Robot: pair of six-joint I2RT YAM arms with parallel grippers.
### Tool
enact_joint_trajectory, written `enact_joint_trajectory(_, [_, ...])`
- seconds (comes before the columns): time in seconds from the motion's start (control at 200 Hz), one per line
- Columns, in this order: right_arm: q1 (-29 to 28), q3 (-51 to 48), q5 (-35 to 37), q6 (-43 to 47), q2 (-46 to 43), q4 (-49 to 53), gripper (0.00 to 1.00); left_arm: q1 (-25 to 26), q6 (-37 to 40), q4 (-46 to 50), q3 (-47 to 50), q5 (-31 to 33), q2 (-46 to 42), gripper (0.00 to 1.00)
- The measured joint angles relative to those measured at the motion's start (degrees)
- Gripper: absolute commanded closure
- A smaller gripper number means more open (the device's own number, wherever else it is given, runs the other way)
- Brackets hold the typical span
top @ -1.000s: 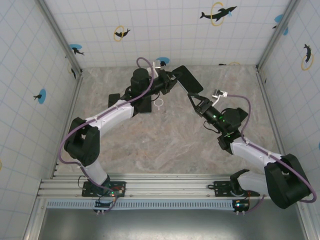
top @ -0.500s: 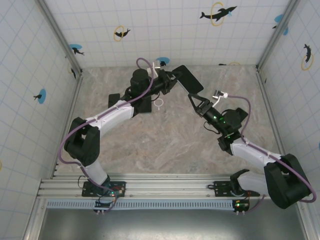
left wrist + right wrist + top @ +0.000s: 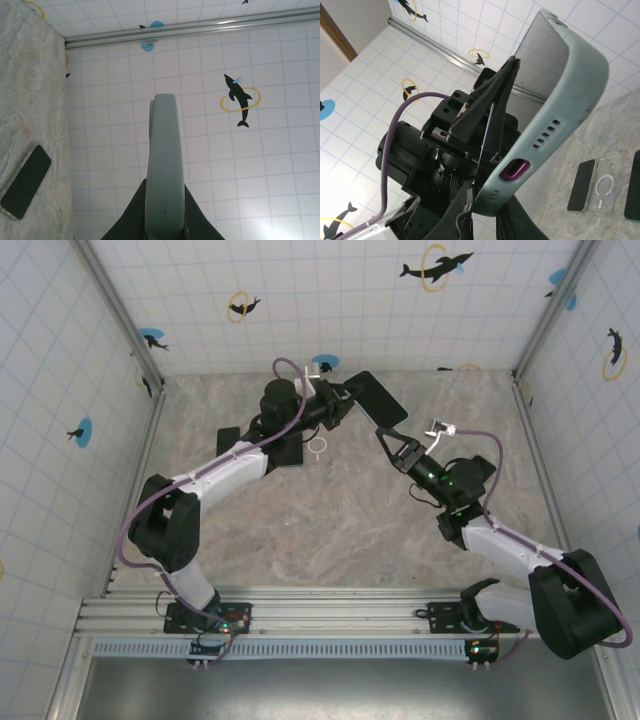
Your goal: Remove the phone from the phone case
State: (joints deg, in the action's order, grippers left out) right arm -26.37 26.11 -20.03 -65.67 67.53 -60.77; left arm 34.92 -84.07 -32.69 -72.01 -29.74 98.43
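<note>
Phone case (image 3: 560, 115), sage-green and matte w/ rounded corners, is held in the air over the far-middle part of the table (image 3: 330, 530), well off its surface. The phone (image 3: 540, 55) sits inside it. Its glossy dark screen mirrors the wall grid, and the case rim wraps every edge that shows. The case's end carries an oval port cut-out, the phone's purple frame showing through, and a row of small slots (image 3: 545, 139).

The left gripper (image 3: 165, 202) is clamped on the case from the far-left side; in its wrist view the case stands edge-on betw. the two dark fingers. The right gripper (image 3: 485, 222) comes in from the near right and looks closed on the case's lower corner, tho the contact itself is cut off at the frame bottom.

On the marble-patterned table, near the middle, a clear case (image 3: 605, 190) w/ a white ring lies flat, the table showing through it. A black phone (image 3: 581, 185) lies just beside it.

A wide stretch of table lies open betw. the grippers and the near edge. Tiled walls (image 3: 330, 300) w/ dolphin stickers close the far, left and right edges.
</note>
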Motion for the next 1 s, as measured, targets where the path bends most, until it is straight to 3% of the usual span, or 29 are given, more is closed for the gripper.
enact_joint_trajectory(0.531, [1.1,1.2,-4.0,8.9,-0.1,7.8,0.89,-0.8,-3.5,0.0,2.4,-0.3,-2.1,1.0])
enact_joint_trajectory(0.666, [1.7,1.1,-4.9,8.5,0.0,7.2,0.65,-1.0,-1.6,0.7,2.4,-1.0,-2.5,1.0])
enact_joint_trajectory(0.776, [2.6,1.1,-5.7,10.8,0.0,8.3,0.53,-1.9,2.3,2.7,2.3,-2.8,-3.3,1.0])
enact_joint_trajectory(1.001, [7.2,2.2,-10.1,21.1,-1.1,18.2,0.42,-6.0,17.1,5.2,1.1,-11.4,-5.1,1.0])
